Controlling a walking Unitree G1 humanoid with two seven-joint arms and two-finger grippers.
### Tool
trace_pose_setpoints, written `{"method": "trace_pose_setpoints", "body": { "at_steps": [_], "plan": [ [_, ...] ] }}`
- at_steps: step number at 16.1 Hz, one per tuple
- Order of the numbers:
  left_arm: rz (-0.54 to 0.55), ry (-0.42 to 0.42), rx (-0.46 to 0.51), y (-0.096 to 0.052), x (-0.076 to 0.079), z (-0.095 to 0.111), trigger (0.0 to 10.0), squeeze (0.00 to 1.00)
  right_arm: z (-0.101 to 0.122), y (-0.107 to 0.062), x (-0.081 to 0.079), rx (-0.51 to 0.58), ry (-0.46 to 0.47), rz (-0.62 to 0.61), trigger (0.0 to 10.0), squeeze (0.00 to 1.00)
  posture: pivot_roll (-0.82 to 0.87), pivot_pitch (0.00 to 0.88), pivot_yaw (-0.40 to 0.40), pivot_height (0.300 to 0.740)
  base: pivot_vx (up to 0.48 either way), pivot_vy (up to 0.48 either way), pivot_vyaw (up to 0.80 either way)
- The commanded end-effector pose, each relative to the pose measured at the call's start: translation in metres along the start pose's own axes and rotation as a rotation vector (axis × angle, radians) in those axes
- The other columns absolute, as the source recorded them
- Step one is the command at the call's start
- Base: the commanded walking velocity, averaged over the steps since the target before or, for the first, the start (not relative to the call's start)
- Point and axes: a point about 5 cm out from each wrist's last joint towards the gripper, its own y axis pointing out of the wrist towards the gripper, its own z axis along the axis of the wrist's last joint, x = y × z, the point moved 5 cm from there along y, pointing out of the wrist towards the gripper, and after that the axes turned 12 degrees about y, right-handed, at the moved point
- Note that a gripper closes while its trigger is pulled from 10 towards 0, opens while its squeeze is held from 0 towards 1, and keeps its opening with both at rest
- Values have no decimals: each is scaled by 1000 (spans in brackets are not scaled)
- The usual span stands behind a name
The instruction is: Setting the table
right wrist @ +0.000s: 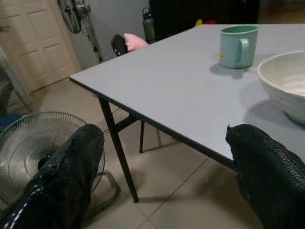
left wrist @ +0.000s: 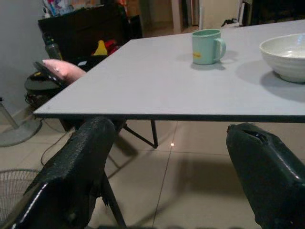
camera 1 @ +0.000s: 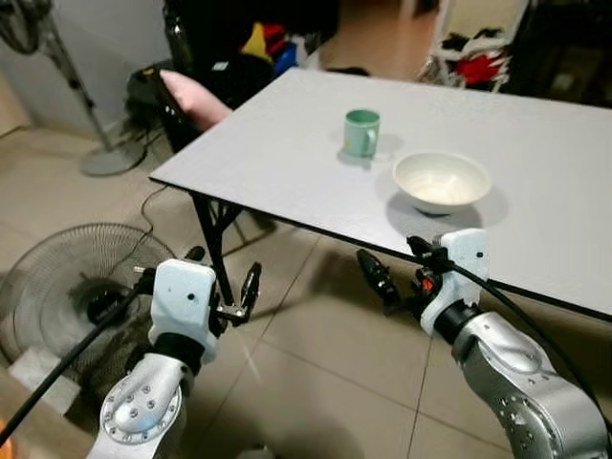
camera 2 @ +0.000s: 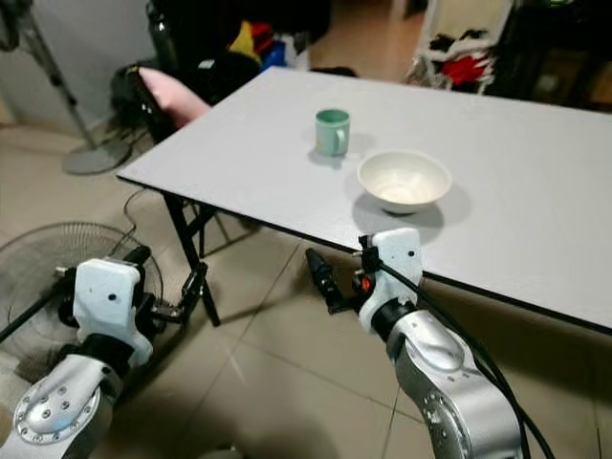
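Green ceramic mug (camera 1: 361, 132) and white round bowl (camera 1: 442, 181) sit side by side on grey folding table (camera 1: 287, 153). Left gripper (camera 1: 225, 287) and right gripper (camera 1: 400, 273) spread apart, empty, in front of the table's near edge.

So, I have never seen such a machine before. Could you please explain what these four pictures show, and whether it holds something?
It is a humanoid robot with two silver arms. Two pictures come from its head, looking down; two come from cameras on its wrists, looking along the black fingers. The left gripper and right gripper are both open, holding nothing, in front of the table edge above the tiled floor. On the grey table stand a green mug and a white bowl. A floor fan lies at the left.
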Motion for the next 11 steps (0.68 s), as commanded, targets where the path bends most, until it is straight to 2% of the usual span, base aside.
{"method": "trace_pose_setpoints", "body": {
  "at_steps": [1, 8, 11],
  "plan": [
    [2, 6, 1, 0, -1, 1, 10000, 0, 1, 0, -1, -5, 1, 3, 10000, 0, -70, 15, 93, 740, 0, 0, 0],
    [10, -3, 6, -2, -2, 3, 10000, 0, 1, -1, 0, -3, 22, -3, 10000, 0, -70, 20, 88, 740, 0, 0, 0],
    [65, -1, 14, -3, -9, 4, 10000, 0, 4, -1, -2, 1, -43, 29, 10000, 0, -67, 24, 82, 740, 0, 0, 575]
  ]
}}
